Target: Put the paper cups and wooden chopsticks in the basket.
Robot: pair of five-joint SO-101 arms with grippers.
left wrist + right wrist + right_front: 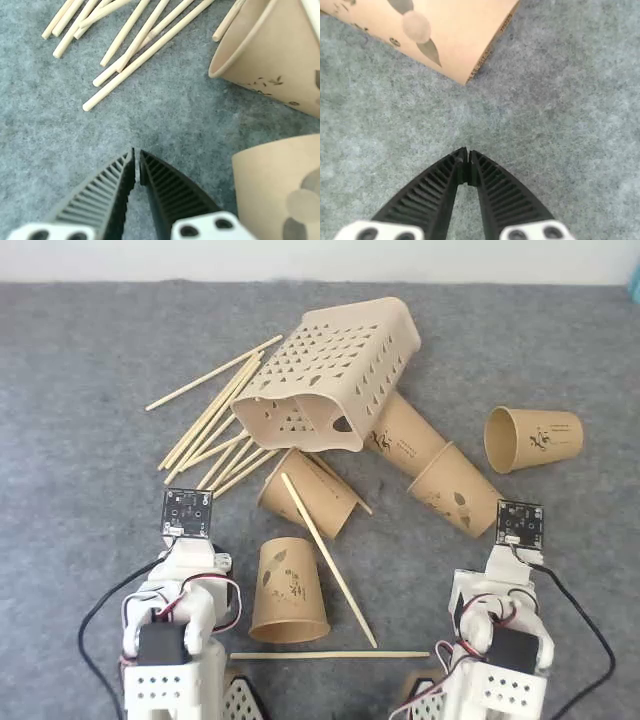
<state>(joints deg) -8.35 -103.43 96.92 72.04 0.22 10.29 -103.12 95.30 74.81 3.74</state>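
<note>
Left jaws, pressed together and empty, hover over bare desk (50, 150); chopsticks (135, 50) fan just ahead, two paper cups (270, 50) beside. Right jaws likewise closed, another cup (445, 30) ahead. Basket (330, 375) lies on its side beyond.

We see the left arm (190, 570) and right arm (495, 600) as white printed shells around black servos (160, 645), looped with red, white and black wires (228, 602). Each wrist carries a small black camera board (187, 512). The fingers (107, 195) are black, ribbed, pointed, on white screw-holed mounts (205, 227).
</note>
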